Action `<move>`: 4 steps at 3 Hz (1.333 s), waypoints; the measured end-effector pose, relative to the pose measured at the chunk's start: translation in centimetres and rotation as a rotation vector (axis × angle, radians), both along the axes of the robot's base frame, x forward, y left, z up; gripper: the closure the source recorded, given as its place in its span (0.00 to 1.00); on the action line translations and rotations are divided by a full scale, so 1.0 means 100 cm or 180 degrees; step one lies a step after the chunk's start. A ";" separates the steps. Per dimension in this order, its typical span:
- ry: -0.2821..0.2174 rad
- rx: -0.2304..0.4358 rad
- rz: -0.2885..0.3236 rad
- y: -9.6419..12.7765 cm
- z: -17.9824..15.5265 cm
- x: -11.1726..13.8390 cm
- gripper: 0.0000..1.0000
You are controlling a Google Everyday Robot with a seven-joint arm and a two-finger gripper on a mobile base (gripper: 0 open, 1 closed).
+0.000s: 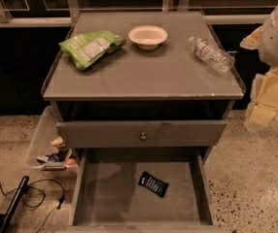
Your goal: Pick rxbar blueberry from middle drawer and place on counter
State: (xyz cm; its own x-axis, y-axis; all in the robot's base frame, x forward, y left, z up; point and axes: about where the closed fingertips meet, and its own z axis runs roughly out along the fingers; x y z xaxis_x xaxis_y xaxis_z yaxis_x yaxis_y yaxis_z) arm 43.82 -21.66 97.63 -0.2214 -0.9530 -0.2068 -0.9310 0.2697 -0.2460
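Note:
The rxbar blueberry [153, 183], a small dark navy bar with white print, lies flat on the floor of the open middle drawer [110, 193], right of centre and turned at an angle. The grey counter [144, 76] is the cabinet top above it. My gripper [268, 101], cream-yellow below a white arm segment, hangs at the right edge of the view. It is beside the counter's right front corner, well above and to the right of the drawer, and holds nothing that I can see.
On the counter lie a green snack bag [91, 46] at the left, a white bowl [148, 35] at the back centre and a clear water bottle [210, 53] at the right. The closed top drawer front [142, 136] has a round knob. A clear bin [46, 144] and cables [22, 193] are on the floor at the left.

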 end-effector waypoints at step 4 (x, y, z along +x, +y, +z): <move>0.0504 0.0346 -0.0059 -0.012 -0.120 -0.008 0.00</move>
